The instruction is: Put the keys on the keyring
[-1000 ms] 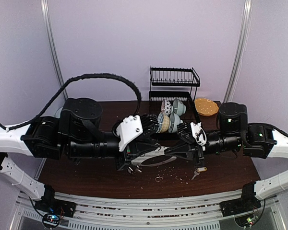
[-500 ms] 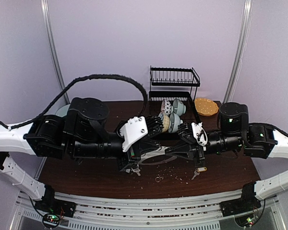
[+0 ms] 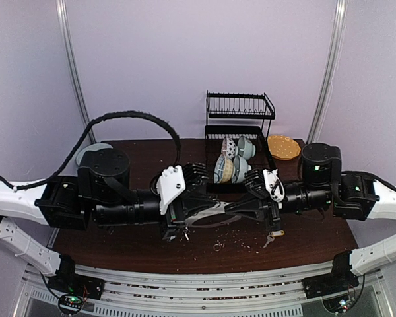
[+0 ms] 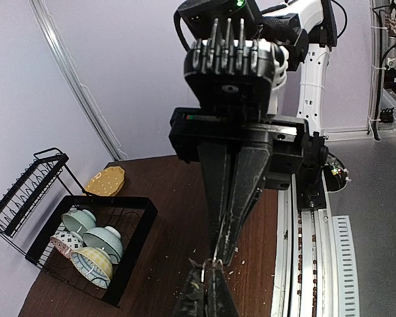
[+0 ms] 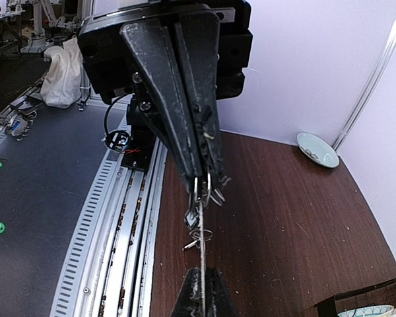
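At the far left of the worktop (image 3: 317,231) we see a pale plate (image 3: 92,150). Our left pincer (image 4: 206,281) is squeezed tight on the thin wire of the keyring (image 5: 201,254). The keyring is up in the air between both arms. A tiny loose ring (image 3: 217,247) lies on the worktop under it. Our right pincer (image 5: 201,284) is squeezed tight on the keyring too, nose to nose with the left one. One key lies on the worktop near the right pincer, others hang at the keyring by the left one. A black rack (image 3: 240,115) with bowls (image 3: 232,162) stands behind.
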You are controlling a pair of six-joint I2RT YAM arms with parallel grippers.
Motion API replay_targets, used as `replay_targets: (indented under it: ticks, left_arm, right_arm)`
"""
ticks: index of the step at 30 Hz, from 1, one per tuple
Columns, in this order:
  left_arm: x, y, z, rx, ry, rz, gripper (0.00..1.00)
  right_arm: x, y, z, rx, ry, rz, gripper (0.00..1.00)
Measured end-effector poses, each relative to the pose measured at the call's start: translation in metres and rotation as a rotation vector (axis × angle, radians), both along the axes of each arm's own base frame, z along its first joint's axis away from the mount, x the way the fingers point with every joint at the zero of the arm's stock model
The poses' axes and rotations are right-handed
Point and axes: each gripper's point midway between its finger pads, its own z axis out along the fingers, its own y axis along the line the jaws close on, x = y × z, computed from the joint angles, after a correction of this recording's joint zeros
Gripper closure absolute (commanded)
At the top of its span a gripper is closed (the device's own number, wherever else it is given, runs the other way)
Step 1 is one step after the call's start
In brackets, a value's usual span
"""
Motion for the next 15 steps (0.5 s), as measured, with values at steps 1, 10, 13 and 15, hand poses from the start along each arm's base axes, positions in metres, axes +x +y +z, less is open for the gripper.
replay_targets:
  ticks: [1,10,13,15]
  left_arm:
    - [0.001,0.000,-0.001,-0.001,0.001,-0.002,1.00]
    - [0.004,-0.006,0.007,-0.114,0.008,0.001,1.00]
    - [0.005,-0.006,0.002,-0.167,0.018,0.009,1.00]
    - [0.008,-0.008,-0.001,-0.172,0.021,0.025,1.00]
  right_arm:
    - [0.001,0.000,-0.001,-0.003,0.001,-0.005,1.00]
    - [0.005,-0.008,0.007,0.015,-0.077,-0.040,1.00]
    - [0.005,-0.008,0.001,0.025,-0.072,-0.037,1.00]
    - [0.004,-0.007,-0.004,0.027,-0.056,-0.038,1.00]
